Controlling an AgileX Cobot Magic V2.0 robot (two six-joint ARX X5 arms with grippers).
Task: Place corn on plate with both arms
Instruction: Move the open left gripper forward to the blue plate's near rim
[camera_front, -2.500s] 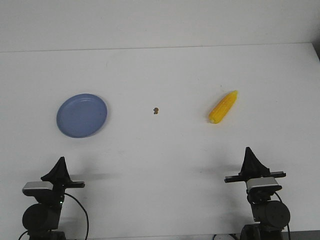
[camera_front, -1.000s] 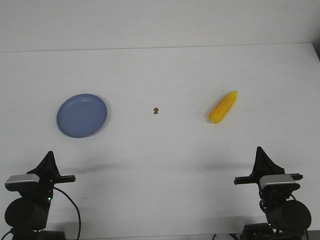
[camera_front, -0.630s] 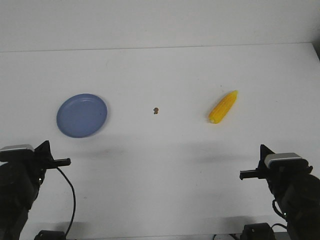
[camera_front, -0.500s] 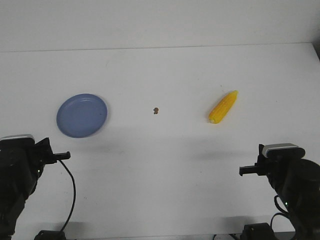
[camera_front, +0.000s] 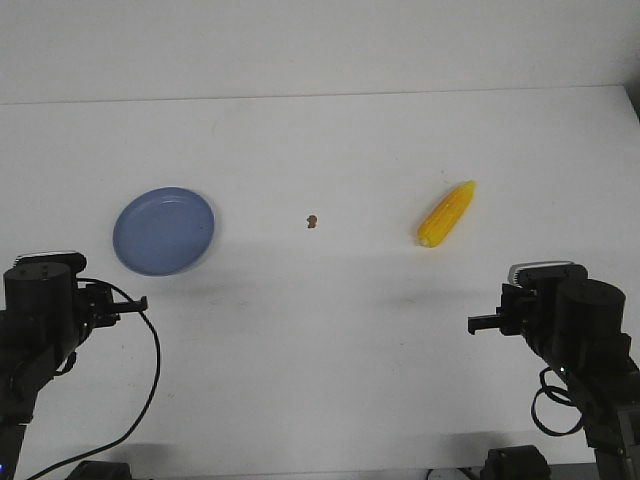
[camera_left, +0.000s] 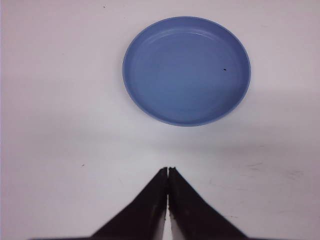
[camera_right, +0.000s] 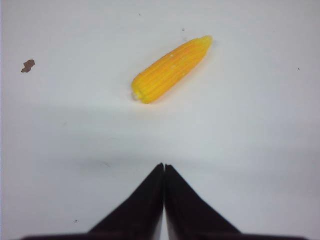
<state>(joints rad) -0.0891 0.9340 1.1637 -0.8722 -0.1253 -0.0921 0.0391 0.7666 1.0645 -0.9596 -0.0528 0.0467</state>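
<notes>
On the white table (camera_front: 330, 140), at the right of centre in the front view, the corn (camera_front: 446, 214) is seen lying bare on the surface, its narrow tip toward the upper right. At the left of the same frame the plate (camera_front: 129, 218) is seen with nothing in it. Between the two, near the middle of the frame, a small brown speck (camera_front: 312, 220) lies apart from both.

Both arms are shown at the lower corners of the front view, but the fingertips cannot be made out there. In the left wrist view the left gripper (camera_left: 167, 171) is seen with its fingers pressed together, nothing between them, and the plate lies beyond the tips, well apart. A tiny dark dot on the plate's inner surface is shown only in this view. In the right wrist view the right gripper (camera_right: 164, 166) is likewise closed on nothing, with the corn beyond it. No writing or label can be read anywhere.
</notes>
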